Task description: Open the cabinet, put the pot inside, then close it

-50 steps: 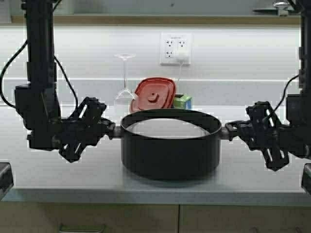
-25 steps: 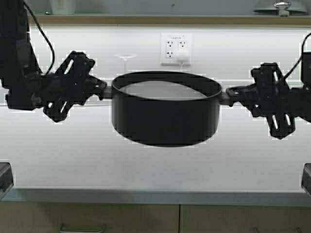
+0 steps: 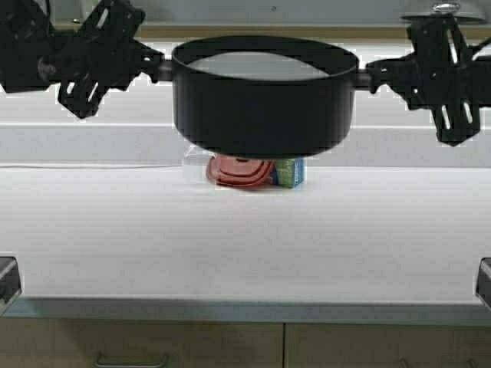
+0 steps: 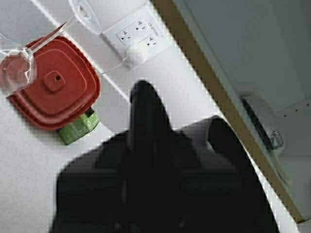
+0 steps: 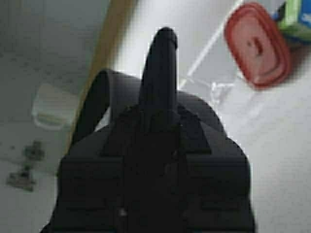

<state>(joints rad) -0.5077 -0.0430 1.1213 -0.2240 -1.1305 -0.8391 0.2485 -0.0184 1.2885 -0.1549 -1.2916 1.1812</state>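
Jaws on both sides are gripping the pot: your left gripper (image 3: 157, 67) is clamping the side handle on the left, and your right gripper (image 3: 370, 75) is clamping the one opposite. Between them you are carrying the wide round black cooking pot with the pale inside (image 3: 265, 100) level and upright, high above the white counter (image 3: 245, 238) and touching nothing else.

You are in the middle step, bringing the pot up to the wall-hung cabinet with the grey interior (image 4: 252, 48). Both wrist views are looking into that grey space past its tan lower edge, so the cabinet appears to be open already; the doors themselves are not showing. In the high view the pot's rim is sitting at about the level of that edge.

Behind and below, near the wall, a red plastic lid (image 3: 242, 170), a small green box (image 3: 289, 172) and a clear stemmed glass (image 4: 17, 65) are standing well under the load.

Next, by my reading, you are needing a lot more lift so the base clears the cabinet floor, then a forward push with both arms matched, keeping the pot flat. Watch the lower edge and whatever is sitting inside.
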